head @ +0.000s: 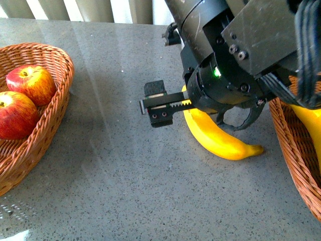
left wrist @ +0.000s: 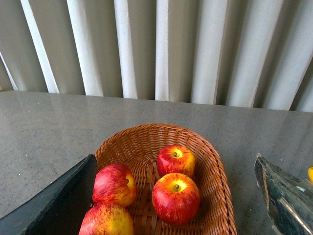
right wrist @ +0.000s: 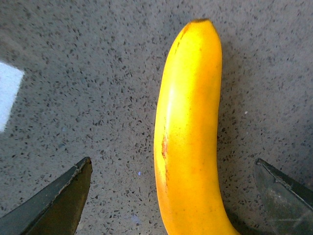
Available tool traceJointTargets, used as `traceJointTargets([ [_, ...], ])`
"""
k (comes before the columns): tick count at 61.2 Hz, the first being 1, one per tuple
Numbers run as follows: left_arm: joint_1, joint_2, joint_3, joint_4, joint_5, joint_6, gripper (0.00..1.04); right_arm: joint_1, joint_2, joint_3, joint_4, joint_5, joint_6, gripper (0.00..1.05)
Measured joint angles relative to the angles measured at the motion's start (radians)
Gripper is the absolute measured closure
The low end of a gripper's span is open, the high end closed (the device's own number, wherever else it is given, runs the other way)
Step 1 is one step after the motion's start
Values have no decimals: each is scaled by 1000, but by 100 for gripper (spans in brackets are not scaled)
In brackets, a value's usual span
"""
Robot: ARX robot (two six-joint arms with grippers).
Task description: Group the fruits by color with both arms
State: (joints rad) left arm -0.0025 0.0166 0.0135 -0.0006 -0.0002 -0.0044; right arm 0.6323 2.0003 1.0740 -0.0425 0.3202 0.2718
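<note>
Tabletop [head: 110, 191] carries one loose banana [head: 220, 141]; left basket [head: 62, 100] holds the apples [left wrist: 176, 198], right basket [head: 293, 160] another banana [head: 310, 125]. My right pincer [right wrist: 171, 164] straddles the loose one, released; left pincer [left wrist: 173, 159], also released, hovers over the apples. Only that banana remains, I judge.

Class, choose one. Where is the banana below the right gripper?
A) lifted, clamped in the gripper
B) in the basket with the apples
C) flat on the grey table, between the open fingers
C: the banana lies on the speckled table, and the right gripper is open wide to either side of it, not touching it.
</note>
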Motion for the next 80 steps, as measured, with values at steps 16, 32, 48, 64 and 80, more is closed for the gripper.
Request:
traceJointTargets([
  [16, 0, 0, 0, 0, 0, 0, 9, -3, 62, 23, -2, -31, 24, 9],
  [32, 0, 0, 0, 0, 0, 0, 9, -4, 95, 32, 5, -43, 51, 15],
  [48, 0, 0, 0, 0, 0, 0, 9, -13, 85, 16, 27, -71, 126, 60],
  [64, 0, 0, 0, 0, 0, 0, 9, -14, -96, -53, 115, -73, 130, 69],
  [80, 0, 0, 0, 0, 0, 0, 9, -48, -404, -178, 116, 95, 75, 69],
])
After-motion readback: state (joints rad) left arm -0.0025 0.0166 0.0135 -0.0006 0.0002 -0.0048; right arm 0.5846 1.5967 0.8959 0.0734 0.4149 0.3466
